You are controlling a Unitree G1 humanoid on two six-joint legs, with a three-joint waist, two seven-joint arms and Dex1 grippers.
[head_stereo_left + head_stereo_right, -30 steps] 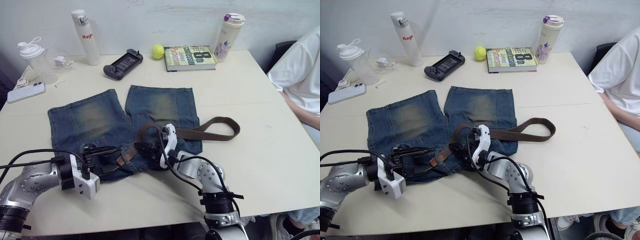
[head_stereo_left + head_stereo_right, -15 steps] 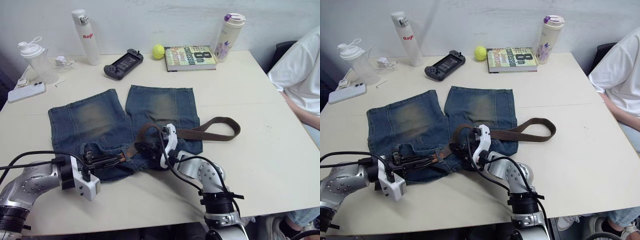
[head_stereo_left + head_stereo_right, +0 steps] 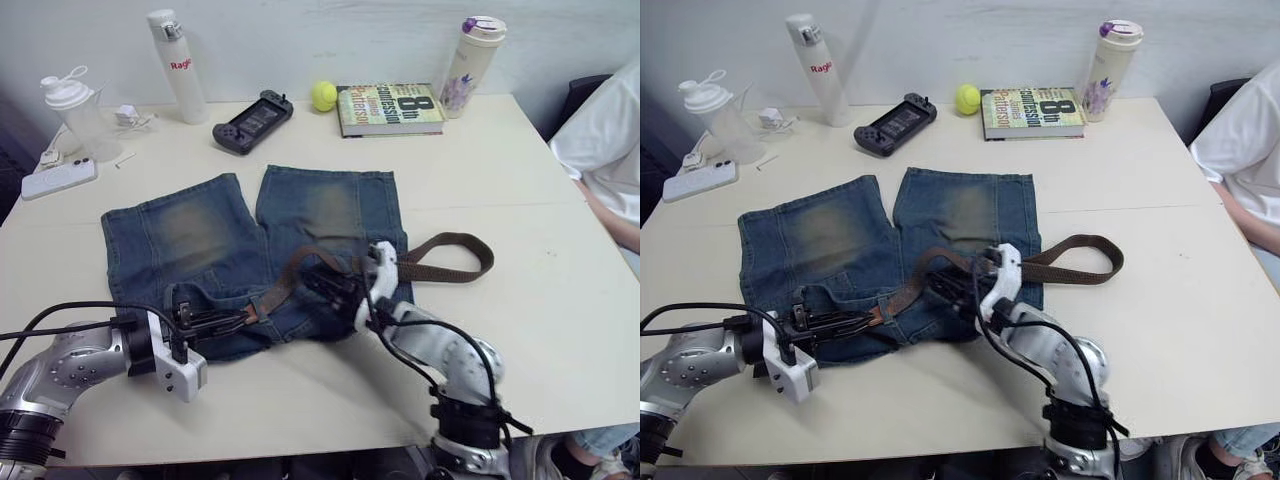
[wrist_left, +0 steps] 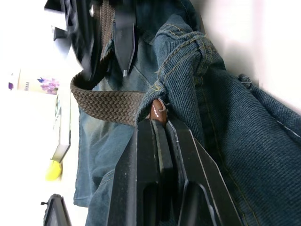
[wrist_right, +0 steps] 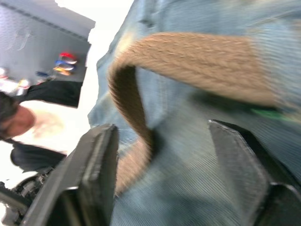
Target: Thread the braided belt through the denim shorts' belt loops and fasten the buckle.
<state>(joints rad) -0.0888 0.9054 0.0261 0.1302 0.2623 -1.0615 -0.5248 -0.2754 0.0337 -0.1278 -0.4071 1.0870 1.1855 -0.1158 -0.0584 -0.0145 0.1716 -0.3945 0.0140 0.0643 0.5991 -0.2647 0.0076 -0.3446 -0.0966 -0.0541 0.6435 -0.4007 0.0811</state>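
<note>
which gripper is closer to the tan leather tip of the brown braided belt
Left. The left gripper has its fingers shut on the tan leather tip at the faded blue denim shorts' waistband. The right gripper sits open farther along the dark brown braided belt, toward the shorts' middle.

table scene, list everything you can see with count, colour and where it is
denim shorts: 1, faded blue with brownish patches, flat at table middle
braided belt: 1, dark brown, across the shorts' near edge, looping off to the right
table: 1, cream
book: 1, green cover, far edge
tennis ball: 1, yellow, left of the book
game controller: 1, black, far edge
white bottle: 1, far left of centre
floral bottle: 1, pale, right of the book
shaker bottle: 1, clear, far left
phone: 1, white, left edge
person: 1, white shirt, seated at right
left hand: shut on the belt's tan end at the waistband
right hand: open, straddling the belt
</note>
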